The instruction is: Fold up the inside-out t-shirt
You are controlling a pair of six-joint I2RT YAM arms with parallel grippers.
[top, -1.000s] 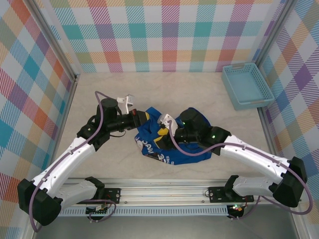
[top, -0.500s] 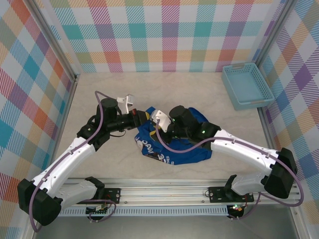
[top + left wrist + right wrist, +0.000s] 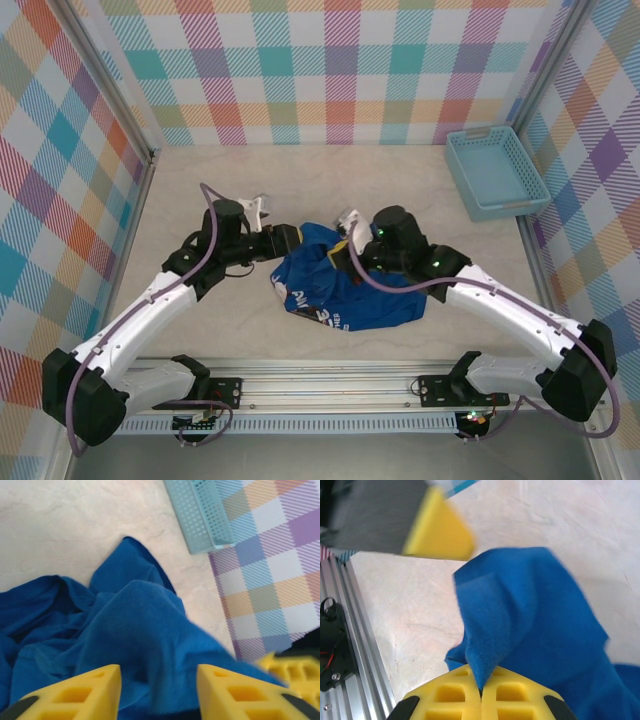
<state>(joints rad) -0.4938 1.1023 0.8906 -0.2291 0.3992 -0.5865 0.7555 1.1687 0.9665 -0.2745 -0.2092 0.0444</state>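
Left gripper (image 3: 159, 676) now has its yellow fingers apart, with blue cloth lying loose in the gap. A second ago it was clamped on the far-left corner of the t-shirt (image 3: 352, 300). Right gripper (image 3: 481, 679) has done the opposite. Its jaws have come together within the last second and now pinch a raised fold of cloth at the shirt's far edge, the fold standing up from between the pressed fingers. Meanwhile its wrist swung left over the heap and then back toward the right.

The shirt lies crumpled on the table (image 3: 200, 180) between the two arms, in the near half, well apart from the light-blue basket (image 3: 495, 175) at the far right. Its long axis runs left to right, dipping toward the near right, with white print facing up at the near-left end. Which way the neck points cannot be told.
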